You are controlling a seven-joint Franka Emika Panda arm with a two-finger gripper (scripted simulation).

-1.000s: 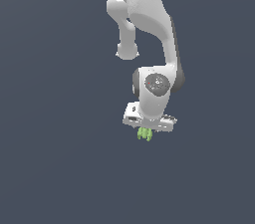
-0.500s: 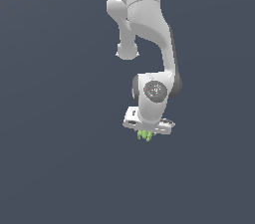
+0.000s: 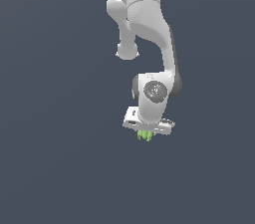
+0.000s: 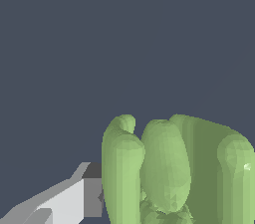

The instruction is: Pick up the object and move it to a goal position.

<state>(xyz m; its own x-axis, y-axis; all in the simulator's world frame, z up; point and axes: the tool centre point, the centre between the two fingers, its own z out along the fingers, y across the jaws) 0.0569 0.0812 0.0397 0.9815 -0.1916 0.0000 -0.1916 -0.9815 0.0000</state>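
Note:
In the exterior view the object [image 3: 145,136], a tiny light-green lumpy thing, pokes out just under the white hand of the arm. My gripper [image 3: 145,134] points straight down and is shut on it, with the fingers mostly hidden behind the hand's flange. The wrist view shows the object [image 4: 169,173] very close, as several rounded green lobes. One grey-and-white finger [image 4: 74,200] lies right against its side. The other finger is hidden behind the green shape.
Around the arm [image 3: 144,24] there is only a plain dark grey-blue ground [image 3: 55,158]. No other objects, edges or goal marker show in either view.
The hand has sunk slightly over the object, which has stayed where it was, and the upper arm links have shifted a little. The grip looks the same.

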